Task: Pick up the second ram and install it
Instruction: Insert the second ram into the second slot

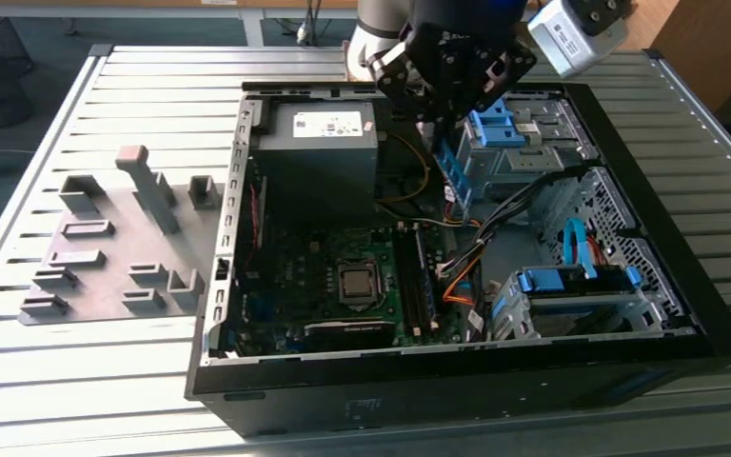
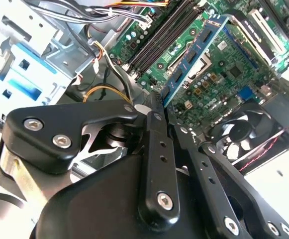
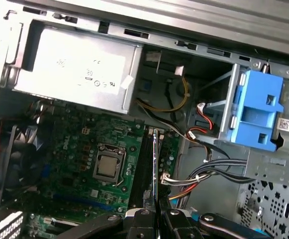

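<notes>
The black gripper (image 2: 159, 107) is clenched on the long thin blue-green memory stick (image 2: 196, 50), held above the open black computer case (image 1: 670, 286) on a grey slatted metal table (image 1: 111, 381)

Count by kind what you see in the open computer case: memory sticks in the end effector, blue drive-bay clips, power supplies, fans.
second ram, held in the end effector: 1
blue drive-bay clips: 2
power supply: 1
fan: 1
Total: 5
</notes>
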Action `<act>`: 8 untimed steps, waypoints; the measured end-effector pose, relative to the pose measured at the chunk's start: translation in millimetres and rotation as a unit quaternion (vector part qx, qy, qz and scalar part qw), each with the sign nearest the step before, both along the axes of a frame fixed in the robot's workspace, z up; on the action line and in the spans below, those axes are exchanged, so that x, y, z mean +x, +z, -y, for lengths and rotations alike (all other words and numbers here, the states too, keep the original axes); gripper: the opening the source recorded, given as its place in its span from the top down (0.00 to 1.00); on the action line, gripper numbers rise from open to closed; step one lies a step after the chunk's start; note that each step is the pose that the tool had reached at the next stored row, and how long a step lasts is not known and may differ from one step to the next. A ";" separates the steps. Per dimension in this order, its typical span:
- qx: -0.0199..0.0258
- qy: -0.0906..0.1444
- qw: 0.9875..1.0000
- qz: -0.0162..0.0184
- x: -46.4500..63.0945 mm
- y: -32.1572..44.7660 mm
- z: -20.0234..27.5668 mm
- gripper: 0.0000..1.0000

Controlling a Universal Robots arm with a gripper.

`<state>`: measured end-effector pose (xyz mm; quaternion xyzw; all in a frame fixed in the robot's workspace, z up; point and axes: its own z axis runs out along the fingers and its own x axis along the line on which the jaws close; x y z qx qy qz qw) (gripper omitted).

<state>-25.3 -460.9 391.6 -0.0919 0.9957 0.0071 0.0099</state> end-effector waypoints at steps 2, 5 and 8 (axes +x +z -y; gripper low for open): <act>0.000 -0.012 1.000 0.000 0.0 -0.1 0.0 0.86; 0.000 -0.030 1.000 0.000 0.0 -0.3 0.0 0.86; 0.000 -0.049 0.999 0.000 0.0 -0.5 0.0 0.86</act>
